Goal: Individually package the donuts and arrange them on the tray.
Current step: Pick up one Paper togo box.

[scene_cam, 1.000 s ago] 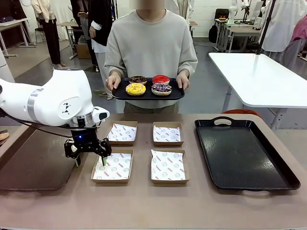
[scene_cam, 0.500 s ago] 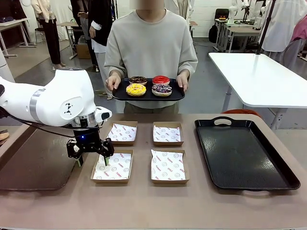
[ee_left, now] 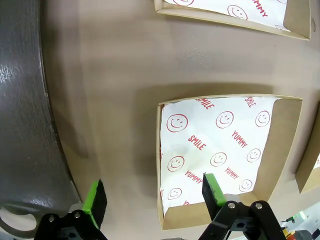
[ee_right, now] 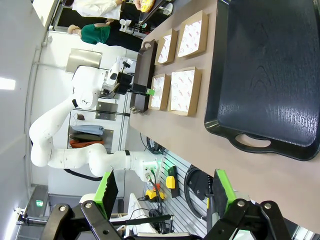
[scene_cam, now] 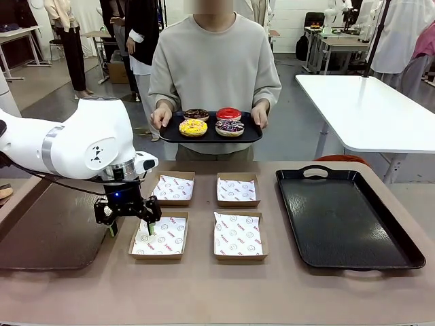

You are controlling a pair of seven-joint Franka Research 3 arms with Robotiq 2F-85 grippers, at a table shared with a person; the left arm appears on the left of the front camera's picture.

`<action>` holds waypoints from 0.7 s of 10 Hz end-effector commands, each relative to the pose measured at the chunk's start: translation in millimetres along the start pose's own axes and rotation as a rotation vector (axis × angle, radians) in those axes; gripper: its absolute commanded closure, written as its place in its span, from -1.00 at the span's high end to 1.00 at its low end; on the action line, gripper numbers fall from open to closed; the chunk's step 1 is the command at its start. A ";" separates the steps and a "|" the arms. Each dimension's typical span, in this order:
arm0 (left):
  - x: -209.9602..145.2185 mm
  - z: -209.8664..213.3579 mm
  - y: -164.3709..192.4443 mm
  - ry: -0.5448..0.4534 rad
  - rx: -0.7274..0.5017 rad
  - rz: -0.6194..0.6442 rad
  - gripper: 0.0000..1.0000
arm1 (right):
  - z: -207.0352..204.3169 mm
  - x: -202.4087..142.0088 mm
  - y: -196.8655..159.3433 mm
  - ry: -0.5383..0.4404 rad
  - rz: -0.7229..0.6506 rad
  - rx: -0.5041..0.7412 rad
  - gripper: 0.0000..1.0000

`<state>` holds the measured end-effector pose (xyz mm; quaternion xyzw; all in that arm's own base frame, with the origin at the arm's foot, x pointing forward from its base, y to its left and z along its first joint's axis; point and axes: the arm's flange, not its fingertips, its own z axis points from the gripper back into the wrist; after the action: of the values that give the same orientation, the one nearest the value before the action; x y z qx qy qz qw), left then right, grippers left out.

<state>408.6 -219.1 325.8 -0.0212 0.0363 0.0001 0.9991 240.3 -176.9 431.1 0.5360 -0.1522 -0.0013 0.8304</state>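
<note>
Dark tray: a dark tray [scene_cam: 41, 238] lies at 9 o'clock on the surface [scene_cam: 204, 292] with nothing on it. I judge it is out of the work.

Left pincer: my left pincer [scene_cam: 130, 228] is spread wide and grips nothing. It hangs over the 9 o'clock rim of the near-left box [scene_cam: 163, 239]. From the wrist, one finger [ee_left: 95, 197] stands above bare surface and the other finger [ee_left: 212, 187] above the printed paper. I cannot tell whether a pad touches the box.

Left arm: it comes in from 9 o'clock with its big white joint above the pincer. The wrist is bent down so the fingers point at the surface. I judge this the start of a grasp on the packaging.

Boxes: with the far-left box [scene_cam: 172, 188], the far-right box [scene_cam: 238, 189] and the near-right box [scene_cam: 238, 235], it makes a two-by-two block at the centre. All are open and hold nothing but paper. That is one per donut, I reckon, which is why they sit open and apart.

Donuts: the donuts are at 12 o'clock, off the surface, on a small tray [scene_cam: 211, 136]. The person's hands [scene_cam: 160, 117] grip it at both ends. The chocolate donut [scene_cam: 196, 113] and red donut [scene_cam: 228, 113] sit behind, the yellow donut [scene_cam: 192, 126] and sprinkled donut [scene_cam: 230, 125] in front. It is held level towards me, I judge as an offer.

Black tray: the black tray [scene_cam: 346, 217] lies at 3 o'clock, near the boxes. It has handles and is bare. The packed boxes should end up there.

Right pincer: my right pincer [ee_right: 165, 189] is spread and grips nothing. The wrist is rolled sideways. It looks along the surface from beyond the black tray, well apart from everything.
</note>
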 end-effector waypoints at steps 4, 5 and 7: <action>3.5 -3.1 -15.0 -0.021 0.021 -0.057 -0.17 | -1.1 0.5 0.4 -0.008 0.002 0.019 1.00; 3.1 -1.6 -15.3 -0.028 0.023 -0.056 -0.69 | -1.1 0.5 0.4 -0.008 0.002 0.019 1.00; 1.9 1.9 -17.1 -0.044 0.032 -0.050 -1.00 | -1.1 0.5 0.4 -0.008 0.002 0.019 1.00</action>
<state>407.8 -232.8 326.8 -0.0167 0.0287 -0.0247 0.9991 240.3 -176.9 431.1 0.5360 -0.1522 -0.0013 0.8304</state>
